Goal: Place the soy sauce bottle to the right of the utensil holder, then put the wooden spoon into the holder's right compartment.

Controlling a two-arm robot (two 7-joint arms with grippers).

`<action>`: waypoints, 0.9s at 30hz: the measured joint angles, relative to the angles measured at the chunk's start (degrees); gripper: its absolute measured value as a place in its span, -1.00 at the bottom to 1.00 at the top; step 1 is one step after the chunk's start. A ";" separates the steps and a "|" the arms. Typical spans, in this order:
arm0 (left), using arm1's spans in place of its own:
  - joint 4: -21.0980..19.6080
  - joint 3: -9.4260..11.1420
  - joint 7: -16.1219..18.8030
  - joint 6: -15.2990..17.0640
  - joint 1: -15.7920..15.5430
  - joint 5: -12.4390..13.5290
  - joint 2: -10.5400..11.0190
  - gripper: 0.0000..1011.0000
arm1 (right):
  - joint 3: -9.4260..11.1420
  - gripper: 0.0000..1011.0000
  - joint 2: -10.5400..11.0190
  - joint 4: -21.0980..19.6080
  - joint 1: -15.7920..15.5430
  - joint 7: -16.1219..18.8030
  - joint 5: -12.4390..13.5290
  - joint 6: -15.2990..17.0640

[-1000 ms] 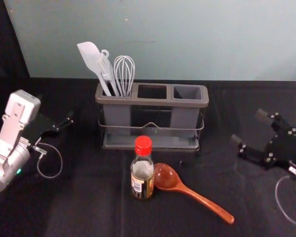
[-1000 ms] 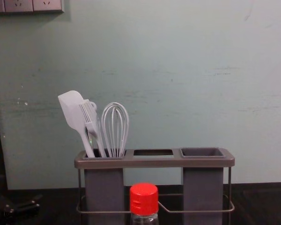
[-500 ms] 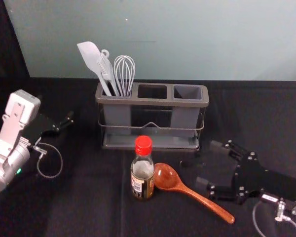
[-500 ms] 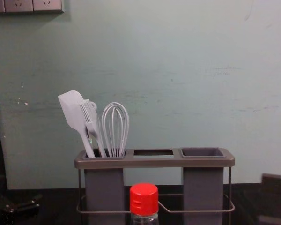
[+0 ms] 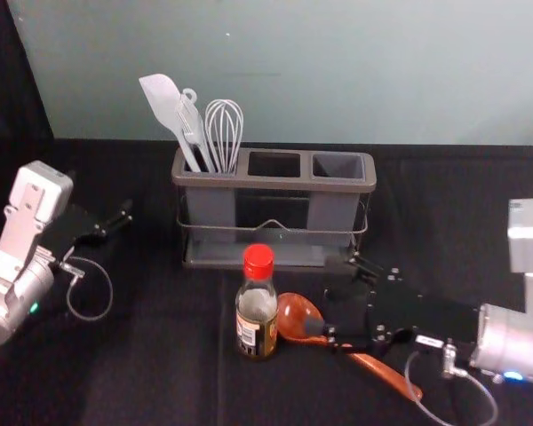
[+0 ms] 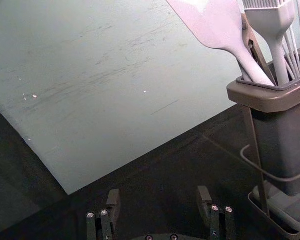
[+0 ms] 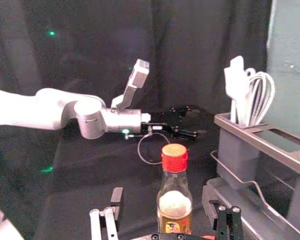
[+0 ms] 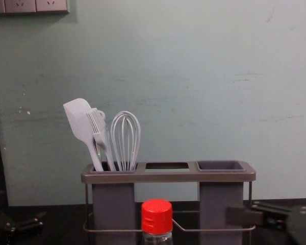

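Closer in than half a second ago, the right gripper (image 5: 327,296) now nears the soy sauce bottle (image 5: 257,321).
Head view: it reaches low over the wooden spoon (image 5: 297,312), whether touching it I cannot tell; the bottle stands upright before the utensil holder (image 5: 275,184), so the first grasp looks close and neither placement is done. The left gripper (image 5: 102,229) is parked at the left. Left wrist view: its fingers are apart, nothing between them. Right wrist view: the right gripper's fingers are wide apart and empty, the bottle ahead between them; a straight advance should suit, though a nudge could tip it. Chest view: the right gripper is by the holder's right compartment (image 8: 221,204), the red cap (image 8: 156,217) well apart.
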 joint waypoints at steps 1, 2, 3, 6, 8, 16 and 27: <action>0.00 0.00 0.00 0.00 0.01 0.00 0.00 0.99 | -0.40 0.99 -0.26 0.28 0.48 0.10 -0.12 0.17; 0.00 0.00 0.00 0.00 0.00 0.00 0.00 0.99 | -0.81 0.99 -0.50 0.58 0.98 0.24 -0.23 0.34; 0.00 0.00 0.00 0.00 0.00 0.00 0.00 0.99 | -1.15 0.99 -0.69 0.79 1.34 0.33 -0.36 0.48; 0.00 0.00 0.00 0.00 0.00 0.00 0.00 0.99 | -2.59 0.99 -1.70 1.80 3.11 0.40 -1.01 1.02; 0.00 0.00 -0.01 0.00 0.00 0.00 0.00 0.99 | -3.85 0.99 -2.69 2.65 4.74 0.38 -1.56 1.42; 0.00 0.00 0.00 0.00 0.01 0.00 0.00 0.99 | -6.38 0.99 -5.12 5.12 8.34 0.23 -2.72 2.25; 0.00 0.00 0.00 0.00 0.00 0.00 0.00 0.99 | -9.17 0.99 -8.89 9.40 13.20 -0.67 -4.26 2.86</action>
